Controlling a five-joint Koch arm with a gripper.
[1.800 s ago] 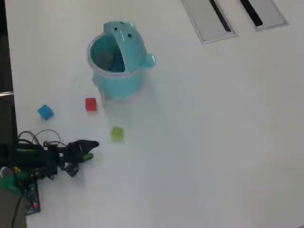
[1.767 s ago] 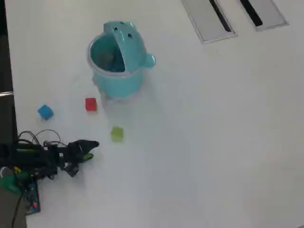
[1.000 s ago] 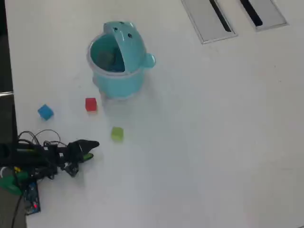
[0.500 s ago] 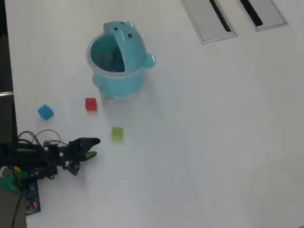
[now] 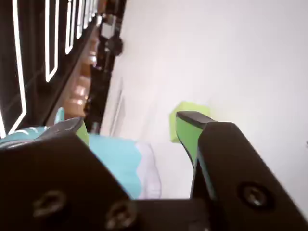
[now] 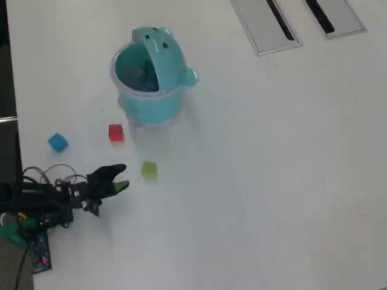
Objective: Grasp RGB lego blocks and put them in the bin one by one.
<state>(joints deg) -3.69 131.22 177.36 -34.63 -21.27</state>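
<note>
On white bench, black tool sits low, jaws apart, just short of small yellow-green plastic cube. Round light-teal plastic bin stands beyond, lid open. Approach step; next likely: straddle cube, close.

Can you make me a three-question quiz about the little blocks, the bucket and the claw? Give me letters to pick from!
1. Which block lies nearest the claw?
A red B yellow-green C blue

2. How many blocks are on the table?
A one B two C three

3. The bin's lid is:
A flipped open B shut C missing

Answers:
1 B, the yellow-green block sits just ahead of the claw.
2 C, with the red block and blue block.
3 A, the bin shows its inside.
</note>
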